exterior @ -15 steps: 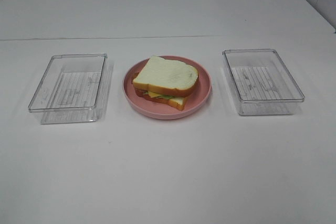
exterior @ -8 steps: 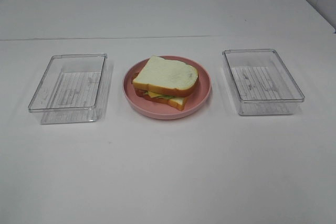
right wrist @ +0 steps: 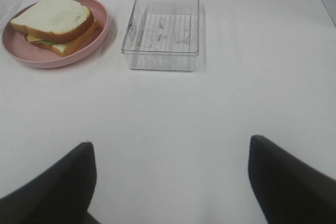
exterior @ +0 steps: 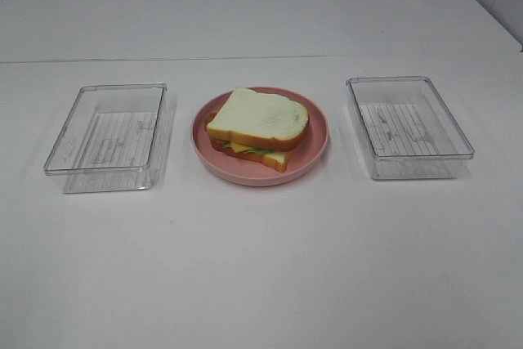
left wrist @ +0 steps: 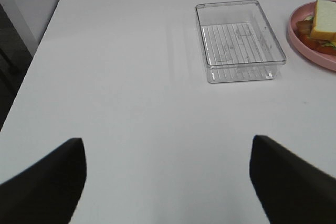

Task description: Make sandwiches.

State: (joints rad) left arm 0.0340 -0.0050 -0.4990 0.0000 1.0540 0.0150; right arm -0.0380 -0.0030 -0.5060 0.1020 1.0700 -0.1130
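Observation:
A sandwich sits stacked on a round pink plate [exterior: 312, 153] mid-table: white bread on top, with yellow cheese, green lettuce and reddish strips peeking out above a lower slice. The right wrist view shows the sandwich [right wrist: 55, 22] whole; the left wrist view catches only an edge of the sandwich [left wrist: 324, 24]. My left gripper [left wrist: 167, 179] stands open over bare table, well short of the left tray. My right gripper [right wrist: 172, 179] is open too, back from the right tray. Neither gripper appears in the high view.
An empty clear plastic tray [exterior: 106, 135] lies left of the plate and another clear tray [exterior: 409, 127] right of it. The left tray [left wrist: 239, 40] and right tray [right wrist: 164, 30] show in the wrist views. The table's left edge [left wrist: 37, 56] drops off near the left arm.

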